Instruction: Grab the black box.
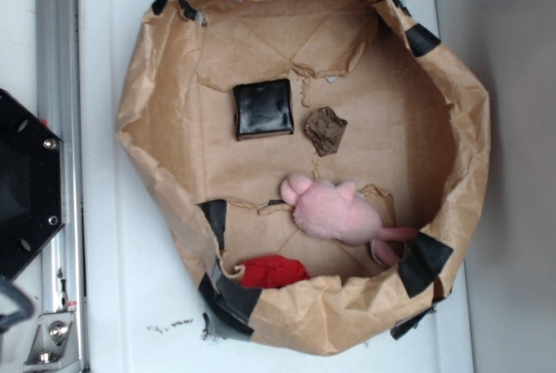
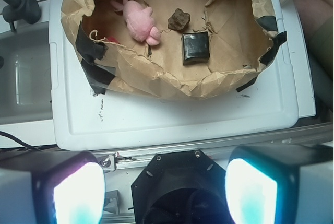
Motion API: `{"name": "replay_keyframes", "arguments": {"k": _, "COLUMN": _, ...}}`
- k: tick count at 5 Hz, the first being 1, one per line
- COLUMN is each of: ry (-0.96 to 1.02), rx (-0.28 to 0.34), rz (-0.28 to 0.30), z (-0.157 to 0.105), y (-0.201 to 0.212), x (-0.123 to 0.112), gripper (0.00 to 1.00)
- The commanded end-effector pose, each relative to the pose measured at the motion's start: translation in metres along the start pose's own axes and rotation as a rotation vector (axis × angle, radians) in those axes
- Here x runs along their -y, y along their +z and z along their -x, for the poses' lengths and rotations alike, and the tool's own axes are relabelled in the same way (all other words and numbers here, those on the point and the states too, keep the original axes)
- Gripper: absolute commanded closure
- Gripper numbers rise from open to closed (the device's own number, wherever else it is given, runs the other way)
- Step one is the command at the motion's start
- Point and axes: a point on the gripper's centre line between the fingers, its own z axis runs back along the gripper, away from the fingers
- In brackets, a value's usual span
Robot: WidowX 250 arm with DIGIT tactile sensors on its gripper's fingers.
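Box (image 1: 262, 108) lies flat and clear of the brown lump (image 1: 325, 129) in the paper nest (image 1: 452, 95), so it is reachable from above; end effector (image 2: 164, 187) wide open, empty, well short over the bench (image 2: 156, 122).

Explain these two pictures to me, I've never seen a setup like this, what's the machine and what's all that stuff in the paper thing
This is a small robot arm. One picture looks straight down from above; the other comes from a camera on the arm's wrist, where the two glowing pads are its end effector, open and empty. On a white board sits a brown paper bowl patched with black tape. Inside lie a black box, a brown lump, a pink plush toy and something red. Nothing is held.
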Motion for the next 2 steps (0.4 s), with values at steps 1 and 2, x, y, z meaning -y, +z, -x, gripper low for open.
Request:
{"name": "replay_keyframes", "arguments": {"k": 1, "ry": 0.0, "rx": 0.0, "rz": 0.0, "z": 0.0, "y": 0.0, "x": 0.0, "gripper": 0.0}}
{"name": "replay_keyframes", "arguments": {"k": 2, "ry": 0.032, "rx": 0.018, "rz": -0.071, "z": -0.049, "y": -0.007, "x": 0.001, "gripper": 0.0}}
